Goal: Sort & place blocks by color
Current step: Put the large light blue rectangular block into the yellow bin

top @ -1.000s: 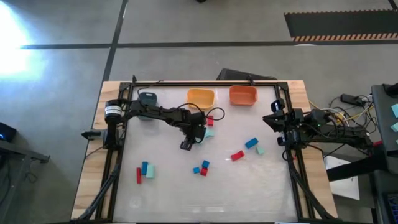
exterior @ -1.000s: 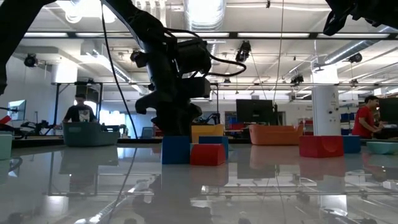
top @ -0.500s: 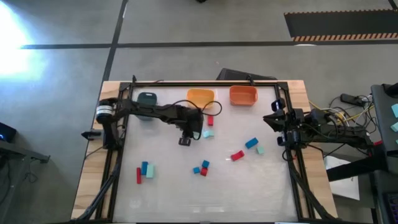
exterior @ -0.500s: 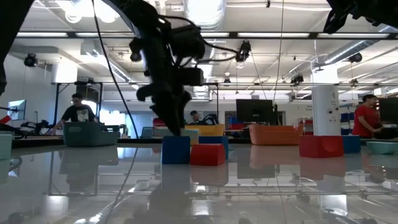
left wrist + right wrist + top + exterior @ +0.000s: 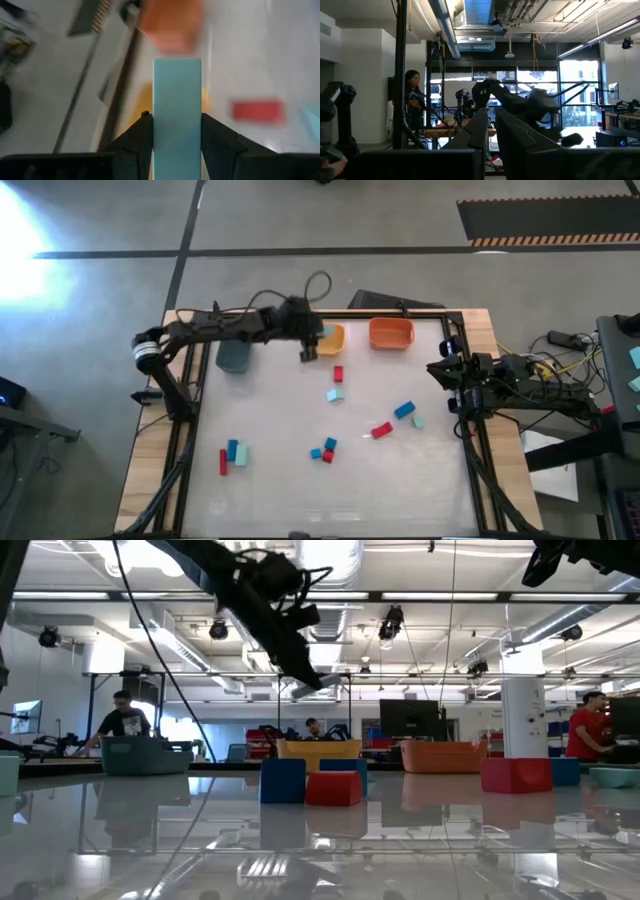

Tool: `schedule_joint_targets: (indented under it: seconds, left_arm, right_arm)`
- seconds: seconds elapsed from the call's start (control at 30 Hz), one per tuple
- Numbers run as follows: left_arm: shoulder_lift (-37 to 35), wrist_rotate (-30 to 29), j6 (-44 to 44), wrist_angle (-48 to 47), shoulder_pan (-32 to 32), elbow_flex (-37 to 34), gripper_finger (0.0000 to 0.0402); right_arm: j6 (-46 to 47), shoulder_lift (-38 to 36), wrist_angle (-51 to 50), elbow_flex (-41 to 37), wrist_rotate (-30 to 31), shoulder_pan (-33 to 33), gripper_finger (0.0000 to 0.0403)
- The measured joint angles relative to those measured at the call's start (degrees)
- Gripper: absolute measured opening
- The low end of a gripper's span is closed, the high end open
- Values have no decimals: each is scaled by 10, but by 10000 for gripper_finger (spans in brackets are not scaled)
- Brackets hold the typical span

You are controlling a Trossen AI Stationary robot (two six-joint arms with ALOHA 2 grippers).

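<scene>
My left gripper hangs high over the table's far side, above the yellow-orange bin, shut on a pale teal bar. In the low view the left gripper slants down well above the table. Other blocks lie flat on the table: a red one and a teal one mid-table, a blue, teal and red group at right, a small cluster nearer, and three at near left. My right gripper waits shut at the right edge. My left gripper pinches the pale teal bar between its two fingers, gripping the bar's long sides. The bar lies along the fingers and sticks out forward past their tips. It is lifted clear of the table, over the yellow-orange bin.
A grey bin, the yellow-orange bin and an orange-red bin stand in a row along the far edge. A black frame borders the table. People stand in the room beyond the far edge.
My left gripper has risen from the table's middle, carrying the teal bar up clear of the surface. It has swung toward the far edge to the yellow-orange bin and turned about. The right arm has kept still.
</scene>
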Motion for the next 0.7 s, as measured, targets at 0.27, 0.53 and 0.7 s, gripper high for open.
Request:
schedule_joint_targets:
  seconds: [0.27, 0.53, 0.7]
  left_arm:
    - [83, 20, -29, 72, 37, 5, 114]
    - [103, 22, -30, 76, 37, 1, 163]
    - [103, 22, -30, 76, 37, 3, 199]
  right_arm:
    - [1, 0, -7, 0, 1, 0, 27]
    - [7, 0, -25, 0, 1, 0, 27]
    - [7, 0, -25, 0, 1, 0, 27]
